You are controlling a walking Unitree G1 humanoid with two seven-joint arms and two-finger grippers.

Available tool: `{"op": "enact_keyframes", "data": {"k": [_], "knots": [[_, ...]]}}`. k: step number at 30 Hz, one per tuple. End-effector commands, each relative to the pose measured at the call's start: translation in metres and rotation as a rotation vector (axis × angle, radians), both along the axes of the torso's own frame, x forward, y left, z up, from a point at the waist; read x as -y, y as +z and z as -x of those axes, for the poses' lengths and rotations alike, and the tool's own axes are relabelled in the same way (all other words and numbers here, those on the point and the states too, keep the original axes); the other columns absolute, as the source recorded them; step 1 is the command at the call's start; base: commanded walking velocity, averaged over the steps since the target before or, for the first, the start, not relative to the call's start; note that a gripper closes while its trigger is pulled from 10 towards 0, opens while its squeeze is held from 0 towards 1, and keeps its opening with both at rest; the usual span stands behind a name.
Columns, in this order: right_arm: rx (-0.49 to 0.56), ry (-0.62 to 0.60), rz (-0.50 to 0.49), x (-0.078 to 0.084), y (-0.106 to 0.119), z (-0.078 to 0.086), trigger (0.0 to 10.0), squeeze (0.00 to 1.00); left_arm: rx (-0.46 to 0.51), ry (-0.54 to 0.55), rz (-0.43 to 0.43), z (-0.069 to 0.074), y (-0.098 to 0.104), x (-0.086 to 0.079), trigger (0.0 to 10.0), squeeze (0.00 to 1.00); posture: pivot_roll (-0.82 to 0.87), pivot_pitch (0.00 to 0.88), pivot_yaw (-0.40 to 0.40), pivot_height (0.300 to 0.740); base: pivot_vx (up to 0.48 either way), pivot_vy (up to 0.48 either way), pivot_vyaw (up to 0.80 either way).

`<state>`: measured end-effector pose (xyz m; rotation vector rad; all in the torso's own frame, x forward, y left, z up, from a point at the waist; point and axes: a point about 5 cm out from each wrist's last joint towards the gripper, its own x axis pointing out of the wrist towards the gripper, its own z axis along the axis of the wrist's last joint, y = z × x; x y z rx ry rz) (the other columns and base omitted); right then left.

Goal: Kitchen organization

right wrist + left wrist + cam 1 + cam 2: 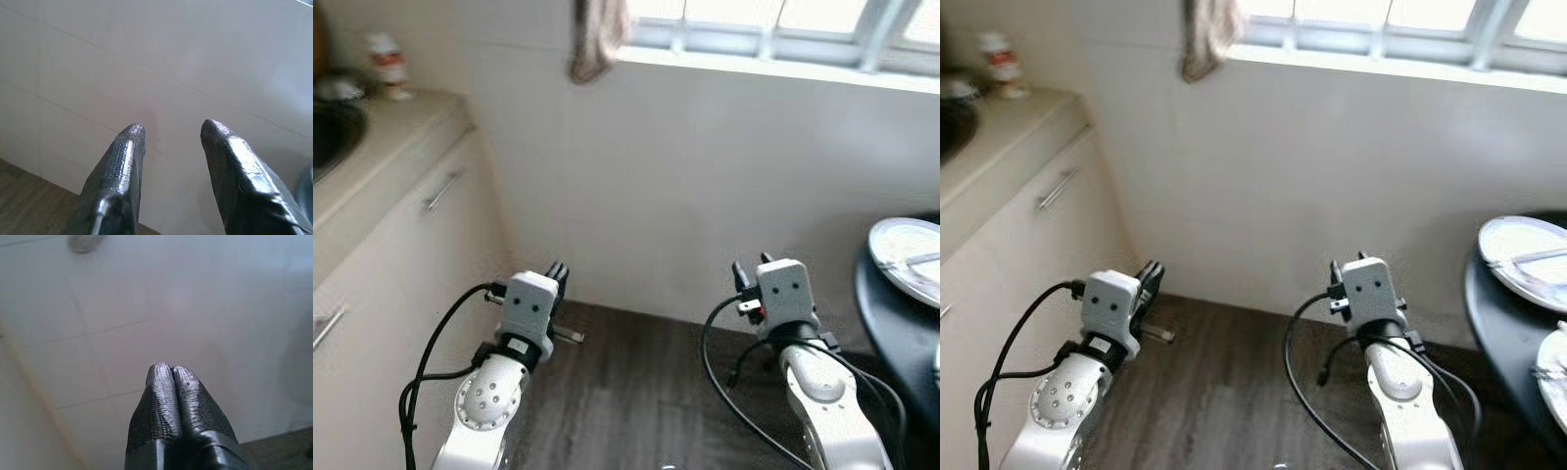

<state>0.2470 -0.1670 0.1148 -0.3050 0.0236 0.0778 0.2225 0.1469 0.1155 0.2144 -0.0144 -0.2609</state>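
Meanwhile, a kitchen robot faces the wall, both arms raised and empty.
Left end effector (171, 374) pressed together, right end effector (171, 129) spread; plates (909, 257) wait far right on the dark surface (891, 333), where a careless turn could clip its edge.

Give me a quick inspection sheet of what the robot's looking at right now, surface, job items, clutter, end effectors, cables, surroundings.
Surface: beige counter at left, dark round table at right.
Job's things: white plate on the table with a utensil across it; a second plate nearer.
Clutter: small bottle on the counter, beside a sink.
End effectors: left end effector shut, empty; right end effector open, empty; both face the tiled wall.
Cables: black cable loops along each arm.
Surroundings: window, hanging cloth, dark wood floor.
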Motion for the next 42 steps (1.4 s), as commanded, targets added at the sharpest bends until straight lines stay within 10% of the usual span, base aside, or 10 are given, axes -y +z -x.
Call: {"op": "enact_keyframes", "data": {"k": [1,42], "knots": [[0.004,-0.011,0.003,0.001,0.0,-0.001,10.0,0.0,-0.001,0.0,0.009,-0.001,-0.001,0.001,10.0,0.0,-0.07,0.0,-0.037,0.74,0.0,0.0,-0.8],[0.092,-0.078,-0.008,0.01,0.017,-0.008,10.0,0.0,0.01,0.0,0.011,-0.005,0.002,-0.001,10.0,0.0,-0.08,0.03,-0.034,0.74,0.0,-0.115,-0.71]]}}
